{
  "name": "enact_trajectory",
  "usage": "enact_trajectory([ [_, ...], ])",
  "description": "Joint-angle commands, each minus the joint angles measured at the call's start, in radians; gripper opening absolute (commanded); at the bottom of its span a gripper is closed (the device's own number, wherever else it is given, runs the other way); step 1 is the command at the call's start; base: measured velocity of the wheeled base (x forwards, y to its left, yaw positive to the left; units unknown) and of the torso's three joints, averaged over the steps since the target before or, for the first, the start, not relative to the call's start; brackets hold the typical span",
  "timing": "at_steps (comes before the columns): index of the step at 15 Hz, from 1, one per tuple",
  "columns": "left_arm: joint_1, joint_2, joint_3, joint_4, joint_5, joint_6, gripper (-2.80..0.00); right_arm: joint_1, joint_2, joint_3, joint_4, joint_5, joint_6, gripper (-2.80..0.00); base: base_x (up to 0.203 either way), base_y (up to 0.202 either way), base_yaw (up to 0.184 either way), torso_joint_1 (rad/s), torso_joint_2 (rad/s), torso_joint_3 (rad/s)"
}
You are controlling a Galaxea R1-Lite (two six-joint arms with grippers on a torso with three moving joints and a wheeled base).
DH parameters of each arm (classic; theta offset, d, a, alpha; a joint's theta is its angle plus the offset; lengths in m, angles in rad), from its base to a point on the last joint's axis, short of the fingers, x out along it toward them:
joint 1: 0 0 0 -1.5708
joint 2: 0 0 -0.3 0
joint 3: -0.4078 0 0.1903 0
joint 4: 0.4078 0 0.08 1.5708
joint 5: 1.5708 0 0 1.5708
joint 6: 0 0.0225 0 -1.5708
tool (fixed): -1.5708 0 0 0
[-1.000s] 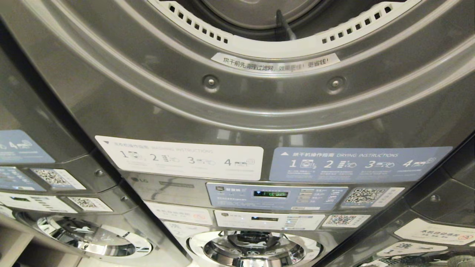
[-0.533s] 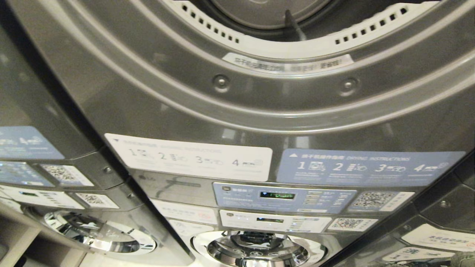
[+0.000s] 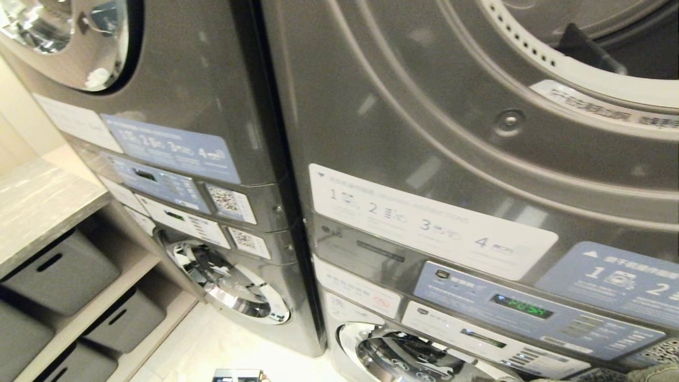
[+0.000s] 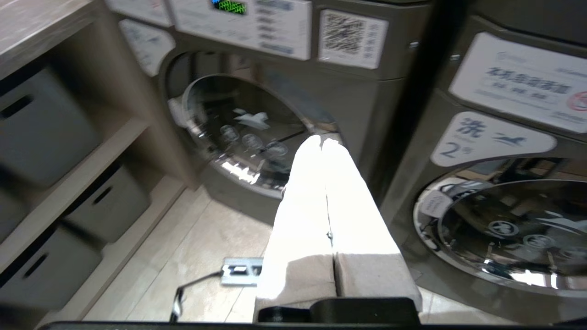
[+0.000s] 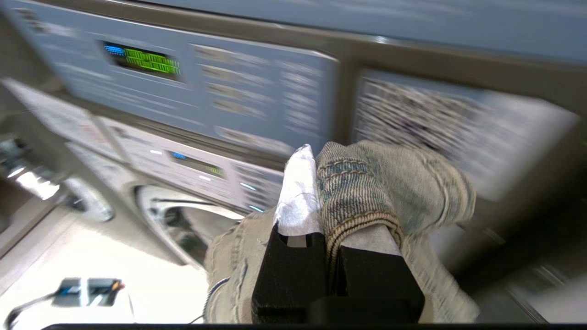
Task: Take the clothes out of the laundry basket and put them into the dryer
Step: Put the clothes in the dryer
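The grey dryer (image 3: 477, 159) fills the head view, and its open drum with a white perforated rim (image 3: 583, 74) sits at the upper right. My right gripper (image 5: 316, 156) is shut on a faded denim garment (image 5: 367, 183) that drapes over one finger and hangs below. It is held in front of the control panels. A corner of that garment (image 3: 658, 371) peeks in at the head view's lower right edge. My left gripper (image 4: 321, 140) is shut and empty, hanging low before the lower washer doors. The laundry basket is out of view.
A second stacked machine (image 3: 212, 106) stands to the left, with a chrome washer door (image 3: 233, 281) low down. Further left is a wooden shelf with grey storage bins (image 3: 58, 270). A metal floor socket with a cable (image 4: 240, 270) lies on the pale floor.
The whole head view has swung left, so the dryer opening now sits at the upper right and the left machine and shelf have come into sight. My right gripper is moving with the garment.
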Motion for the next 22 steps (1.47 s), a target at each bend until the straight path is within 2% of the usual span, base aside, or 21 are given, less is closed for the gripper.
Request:
enact_trajectory([
  [1, 0.0, 0.0, 0.0, 0.0, 0.001, 0.0, -2.8, 0.0, 0.001, 0.006, 0.0, 0.0, 0.0, -2.8, 0.0, -0.011, 0.172, 0.002, 0.01, 0.002],
  [7, 0.0, 0.0, 0.0, 0.0, -0.001, 0.003, -2.8, 0.0, 0.001, 0.006, 0.0, 0.001, 0.0, -2.8, 0.0, -0.009, 0.16, 0.002, 0.0, 0.003],
  [12, 0.0, 0.0, 0.0, 0.0, -0.001, 0.004, -2.8, 0.0, 0.001, 0.006, -0.003, 0.004, -0.003, -2.8, 0.0, 0.0, 0.015, 0.001, 0.0, 0.001],
  [14, 0.0, 0.0, 0.0, 0.0, -0.001, 0.003, -2.8, 0.0, 0.001, 0.005, -0.001, 0.013, -0.036, -2.8, 0.0, 0.0, 0.0, 0.0, 0.0, 0.0],
  [15, 0.0, 0.0, 0.0, 0.0, 0.001, -0.001, -2.8, 0.001, 0.001, 0.003, -0.006, 0.039, -0.087, -2.8, 0.0, 0.0, 0.0, 0.0, 0.0, 0.0],
  [16, 0.0, 0.0, 0.0, 0.0, 0.001, -0.003, -2.8, 0.001, 0.001, -0.033, -0.021, 0.082, -0.104, -2.8, 0.0, 0.0, 0.0, 0.0, 0.0, 0.0],
  [19, 0.0, 0.0, 0.0, 0.0, -0.001, 0.003, -2.8, 0.0, 0.03, -0.257, -0.026, 0.257, -0.117, -2.8, 0.0, 0.0, 0.0, 0.0, 0.0, 0.0],
  [22, 0.0, 0.0, 0.0, -0.001, -0.001, 0.0, -2.8, -0.001, 0.139, -0.516, -0.025, 0.325, -0.119, -2.8, 0.0, 0.0, 0.0, 0.0, 0.0, 0.0],
])
